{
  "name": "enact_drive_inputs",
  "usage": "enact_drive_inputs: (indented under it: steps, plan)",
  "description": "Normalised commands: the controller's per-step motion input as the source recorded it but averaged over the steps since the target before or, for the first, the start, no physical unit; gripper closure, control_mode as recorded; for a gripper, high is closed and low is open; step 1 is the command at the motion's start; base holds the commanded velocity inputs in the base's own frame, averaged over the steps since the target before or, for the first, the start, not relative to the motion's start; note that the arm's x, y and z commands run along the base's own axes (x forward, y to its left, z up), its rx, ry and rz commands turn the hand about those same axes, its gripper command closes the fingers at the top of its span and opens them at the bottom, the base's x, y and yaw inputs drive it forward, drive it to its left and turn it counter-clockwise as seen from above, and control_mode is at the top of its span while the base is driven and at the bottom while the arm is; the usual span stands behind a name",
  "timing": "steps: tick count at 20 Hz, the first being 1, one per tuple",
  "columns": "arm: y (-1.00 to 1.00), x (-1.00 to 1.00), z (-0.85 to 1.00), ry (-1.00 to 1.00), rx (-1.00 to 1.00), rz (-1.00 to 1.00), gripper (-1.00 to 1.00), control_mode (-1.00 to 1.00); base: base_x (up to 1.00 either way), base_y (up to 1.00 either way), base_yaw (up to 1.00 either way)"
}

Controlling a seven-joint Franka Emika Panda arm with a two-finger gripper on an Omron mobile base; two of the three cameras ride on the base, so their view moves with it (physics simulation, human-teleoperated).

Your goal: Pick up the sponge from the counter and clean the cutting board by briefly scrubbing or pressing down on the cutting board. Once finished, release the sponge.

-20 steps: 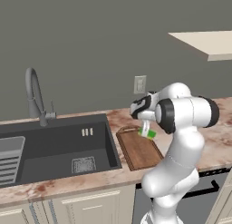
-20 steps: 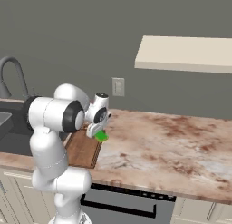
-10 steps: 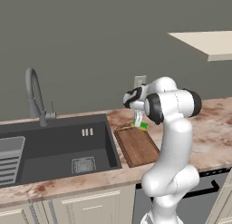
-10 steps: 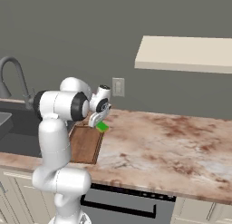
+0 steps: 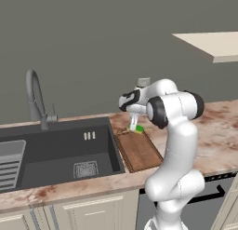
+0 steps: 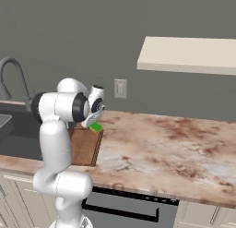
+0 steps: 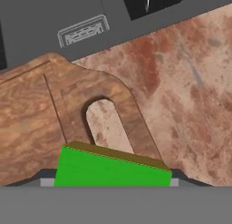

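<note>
- Hand view: the small flat sponge (image 7: 111,168), bright green on top with a yellowish-brown edge, was pictured pinched between the fingertips of the two-finger gripper (image 7: 108,181), directly over the looped handle end of the dark brown wooden cutting board (image 7: 41,114).
- Left base view: the sponge (image 5: 136,129) was seen held by the gripper (image 5: 134,126) at the far end of the cutting board (image 5: 139,151), which lay on the beige, reddish-blotched stone-look counter (image 5: 218,131) just beside the dark grey sink basin (image 5: 56,152).
- Right base view: the sponge (image 6: 96,127) was shown low over the board (image 6: 85,146), though contact with the wood could not be confirmed.
- The pick-up was judged complete, since the sponge was off the counter (image 6: 175,144) and carried to the board.
- The pressing or scrubbing was judged to be at hand or barely begun.
- The release of the sponge was judged to remain outstanding.
</note>
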Motion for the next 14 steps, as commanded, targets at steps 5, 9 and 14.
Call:
enact_drive_inputs:
  steps: [5,9,14]
  plan:
    - [0.81,-0.16,-0.15,0.00,0.00,0.00,1.00,-1.00,0.00,0.00,0.00]
    - [0.86,-0.09,-0.19,0.00,0.00,0.02,1.00,-1.00,0.00,0.00,0.00]
    - [0.72,-0.35,-0.33,0.00,0.00,0.02,1.00,-1.00,0.00,0.00,0.00]
